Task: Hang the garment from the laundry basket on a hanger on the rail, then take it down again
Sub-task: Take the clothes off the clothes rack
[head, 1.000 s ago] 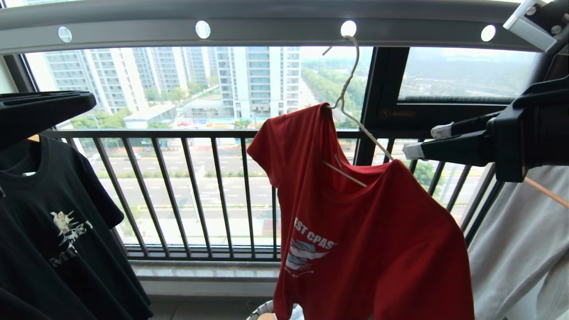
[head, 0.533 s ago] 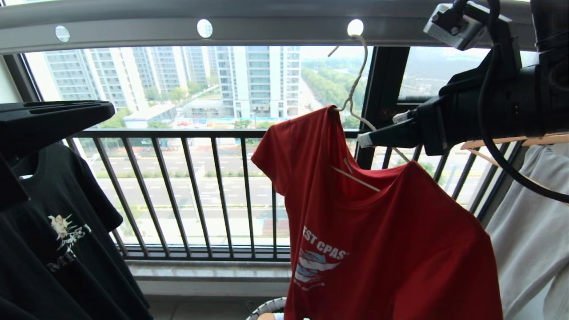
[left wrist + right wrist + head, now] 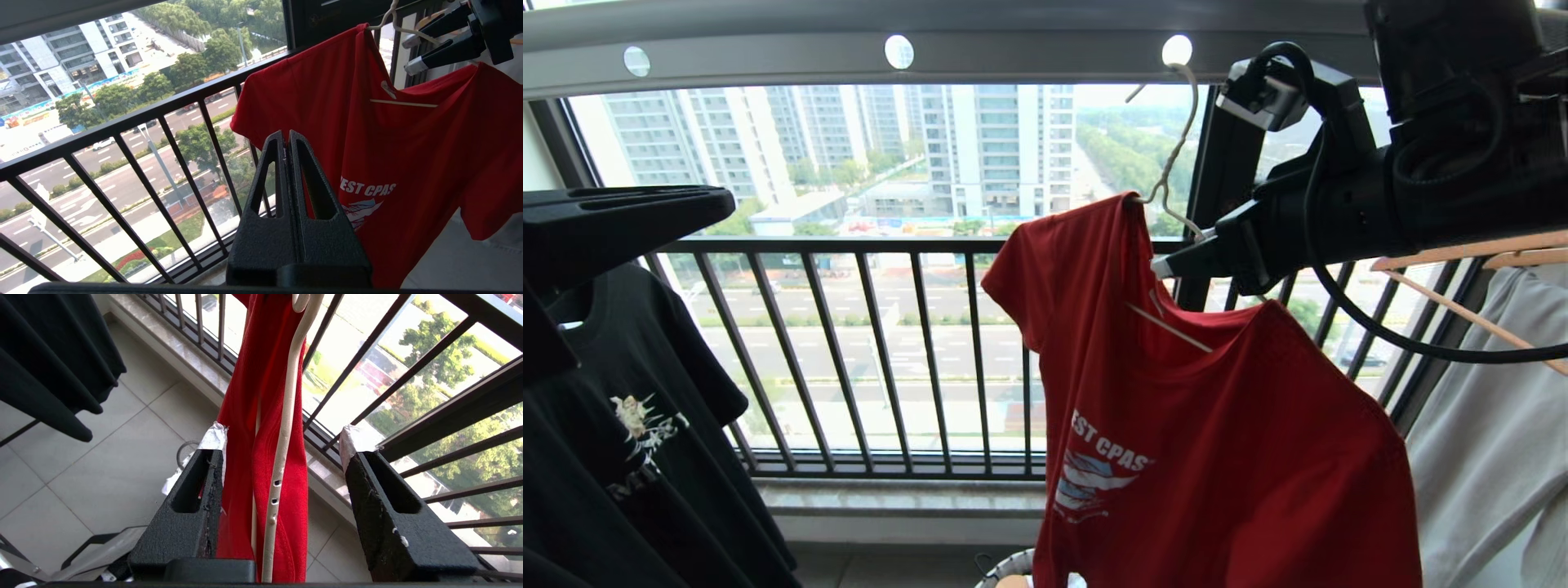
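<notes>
The red garment (image 3: 1217,425) hangs on the off-white wire hanger (image 3: 1172,159), whose hook sits in a hole of the grey rail (image 3: 1013,49). My right gripper (image 3: 1164,263) reaches in from the right at the hanger's shoulder, just below the twisted neck. In the right wrist view the right gripper (image 3: 282,436) stands open around the hanger's arm (image 3: 286,416) and the red cloth (image 3: 241,416). One finger lies against the cloth and the other stands apart. My left gripper (image 3: 287,136) is shut and empty, left of the garment. The laundry basket's rim (image 3: 1005,567) peeks out below the shirt.
A black printed T-shirt (image 3: 613,425) hangs at the left. A pale shirt (image 3: 1494,457) on a wooden hanger (image 3: 1462,249) hangs at the right, behind my right arm. The black barred window railing (image 3: 890,351) runs behind everything, with tiled floor (image 3: 122,449) below.
My right gripper has moved in from the right to the hanger's shoulder and now straddles its arm. The garment has swung slightly. The left gripper has stayed put.
</notes>
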Robot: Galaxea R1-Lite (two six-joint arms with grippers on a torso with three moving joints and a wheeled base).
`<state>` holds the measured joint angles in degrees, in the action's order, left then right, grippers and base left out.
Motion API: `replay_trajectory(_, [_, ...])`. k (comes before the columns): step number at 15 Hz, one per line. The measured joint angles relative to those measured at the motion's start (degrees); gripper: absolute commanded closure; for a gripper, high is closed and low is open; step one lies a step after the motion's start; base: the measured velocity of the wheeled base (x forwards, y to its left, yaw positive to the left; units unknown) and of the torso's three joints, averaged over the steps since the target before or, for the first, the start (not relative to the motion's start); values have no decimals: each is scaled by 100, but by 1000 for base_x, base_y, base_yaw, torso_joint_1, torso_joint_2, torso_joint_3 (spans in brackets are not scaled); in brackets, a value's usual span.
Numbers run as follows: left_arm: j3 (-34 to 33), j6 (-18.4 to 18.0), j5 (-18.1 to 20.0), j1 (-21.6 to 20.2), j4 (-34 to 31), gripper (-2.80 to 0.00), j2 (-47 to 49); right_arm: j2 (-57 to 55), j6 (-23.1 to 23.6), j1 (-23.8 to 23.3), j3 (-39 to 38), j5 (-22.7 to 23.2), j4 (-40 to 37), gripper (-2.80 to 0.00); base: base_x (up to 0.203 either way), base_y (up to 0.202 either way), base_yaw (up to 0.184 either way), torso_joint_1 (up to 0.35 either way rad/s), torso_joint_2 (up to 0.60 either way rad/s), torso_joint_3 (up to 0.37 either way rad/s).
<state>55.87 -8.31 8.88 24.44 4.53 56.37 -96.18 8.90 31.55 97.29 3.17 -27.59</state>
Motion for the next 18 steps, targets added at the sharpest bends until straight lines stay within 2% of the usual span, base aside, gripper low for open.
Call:
replay_trajectory(5, [0, 194, 30, 8, 7, 0, 99, -155, 153, 15, 26, -1, -10, 0, 0, 0, 0, 0, 0, 0])
replay_trajectory(6, [0, 280, 150, 34, 9, 0, 155, -157, 171, 17, 26, -6, -8, 0, 0, 0, 0, 0, 0, 0])
replay_trajectory(10, [-26, 868, 1325, 152, 2, 0, 559, -126, 184, 80, 26, -12, -120, 0, 0, 0, 0, 0, 0, 0])
replay_trajectory(12, [30, 929, 1636, 235, 18, 0, 989, -118, 184, 94, 17, -8, -121, 0, 0, 0, 0, 0, 0, 0])
replay_trajectory(13, [146, 939, 1679, 298, 21, -280, 1281, -120, 182, 94, 13, -6, -124, 0, 0, 0, 0, 0, 0, 0])
replay_trajectory(18, [1347, 946, 1703, 797, 9, -280, 2617, -120, 184, 101, 6, -6, -131, 0, 0, 0, 0, 0, 0, 0])
